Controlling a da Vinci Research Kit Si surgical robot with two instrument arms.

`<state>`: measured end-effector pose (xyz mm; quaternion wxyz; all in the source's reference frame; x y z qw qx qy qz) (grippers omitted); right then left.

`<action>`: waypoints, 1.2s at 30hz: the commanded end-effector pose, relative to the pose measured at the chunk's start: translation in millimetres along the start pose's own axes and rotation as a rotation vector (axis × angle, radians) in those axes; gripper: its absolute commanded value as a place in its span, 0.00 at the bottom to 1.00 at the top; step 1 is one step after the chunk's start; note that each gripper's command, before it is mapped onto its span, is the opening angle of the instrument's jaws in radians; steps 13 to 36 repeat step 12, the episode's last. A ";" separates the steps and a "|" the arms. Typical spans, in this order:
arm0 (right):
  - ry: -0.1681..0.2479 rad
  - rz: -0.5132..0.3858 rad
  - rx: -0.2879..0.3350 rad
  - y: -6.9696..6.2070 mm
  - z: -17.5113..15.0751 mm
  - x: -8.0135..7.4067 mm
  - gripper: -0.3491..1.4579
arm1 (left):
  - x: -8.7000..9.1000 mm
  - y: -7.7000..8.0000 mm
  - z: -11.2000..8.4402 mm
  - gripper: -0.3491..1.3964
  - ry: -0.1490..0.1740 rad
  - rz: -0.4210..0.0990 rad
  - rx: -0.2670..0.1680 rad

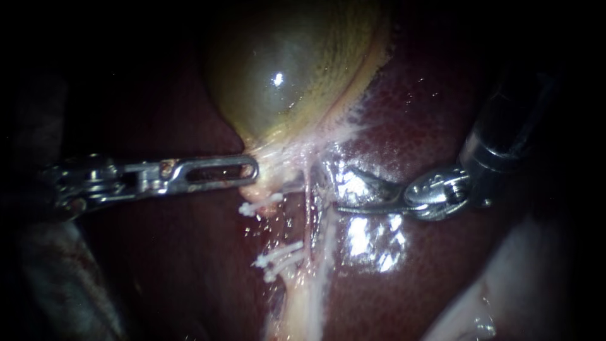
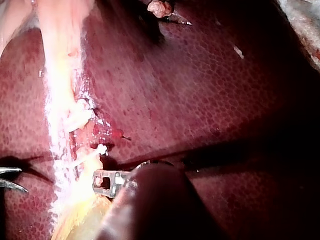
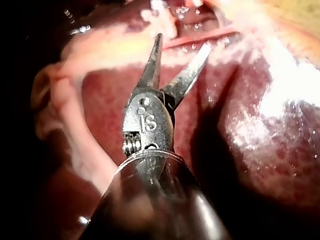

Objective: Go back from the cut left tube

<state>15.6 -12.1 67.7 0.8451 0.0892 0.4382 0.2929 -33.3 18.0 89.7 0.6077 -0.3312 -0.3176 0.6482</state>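
Ground: dark red, wet liver (image 1: 435,271), spread beneath everything else. Nearest, low in the endoscope view: pale band of tissue (image 1: 303,303) climbing toward the gallbladder (image 1: 284,76). On its left edge, cut left tube (image 1: 284,273) in two parts: near end carrying lower clips (image 1: 278,256), white and splayed; then a bare gap; then far end with upper clips (image 1: 259,205), just under the jaws coming from the left. At that level, left instrument (image 1: 252,170), lying level across the field, windowed jaw uppermost, seemingly clamped on the gallbladder neck; under jaw hidden, grip judged only from tissue drawn taut at the tip. Opposite, right instrument (image 1: 347,189) from the upper right: thin curved blades parted, nothing between them, over glistening liver just right of the pale band, clear of both clip groups. Same blades in the right wrist view: a spread V, tips close to pale tissue ahead. Farthest: gallbladder body, yellow-green, rounded, glossy, beyond both tips.
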 end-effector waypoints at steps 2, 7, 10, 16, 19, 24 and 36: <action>0.000 0.000 0.000 0.0 0.1 -0.1 0.87 | -0.1 0.1 0.4 0.00 0.000 0.000 0.000; 0.000 0.000 -0.001 -0.1 0.2 -0.2 0.87 | -0.1 0.5 1.1 0.00 0.001 -0.001 0.000; 0.001 0.000 -0.001 -0.1 0.2 -0.2 0.87 | -0.1 0.5 1.1 0.00 0.003 -0.002 -0.002; 0.001 0.000 -0.001 -0.1 0.3 -0.2 0.87 | -0.1 0.5 1.1 0.00 0.003 -0.002 -0.002; 0.001 0.000 -0.001 -0.1 0.3 -0.2 0.87 | -0.1 0.5 1.1 0.00 0.003 -0.002 -0.002; 0.001 0.000 -0.001 -0.1 0.3 -0.2 0.87 | -0.1 0.5 1.1 0.00 0.003 -0.002 -0.002; 0.001 0.000 -0.001 -0.1 0.3 -0.2 0.87 | -0.1 0.5 1.1 0.00 0.003 -0.002 -0.002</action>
